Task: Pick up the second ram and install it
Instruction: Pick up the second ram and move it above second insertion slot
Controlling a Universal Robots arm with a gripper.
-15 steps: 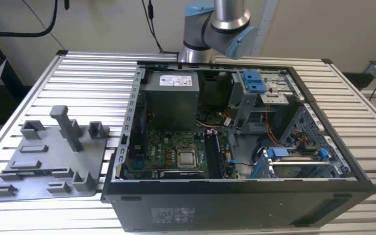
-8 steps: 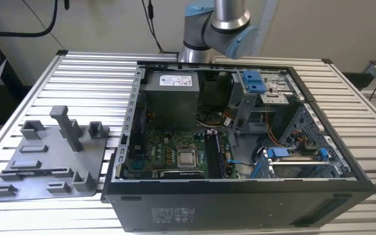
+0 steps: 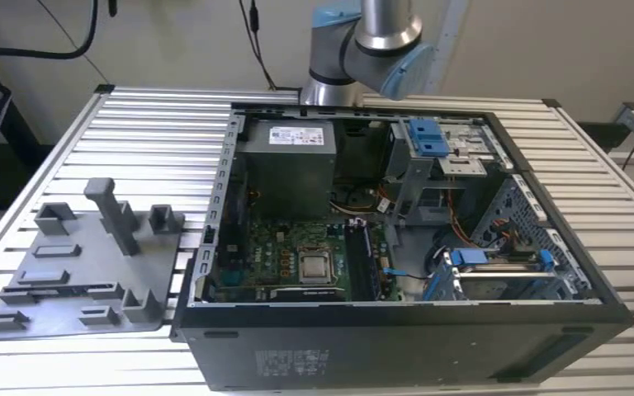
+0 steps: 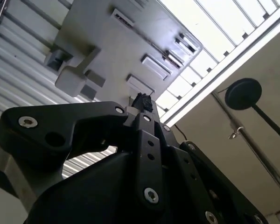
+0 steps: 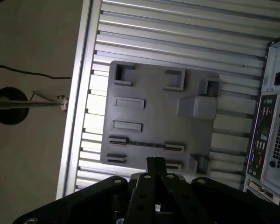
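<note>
Gripper (image 5: 155,162): fingertips pressed together, empty, over grey tray (image 5: 154,116) | second ram (image 5: 144,143): faint thin dark strip in tray slot | tray on exterior view's left of computer case (image 3: 405,346)

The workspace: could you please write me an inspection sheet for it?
Surface: slatted metal table, level.
Job's things: second ram lies in a slot of the grey tray; open computer case stands beside the tray.
Clutter: nothing seen.
Grippers: tool shut, nothing seen in it, pointing at the tray, apart from it.
Cables: black cables hang behind the table.
Surroundings: round black stand base on the floor.
</note>
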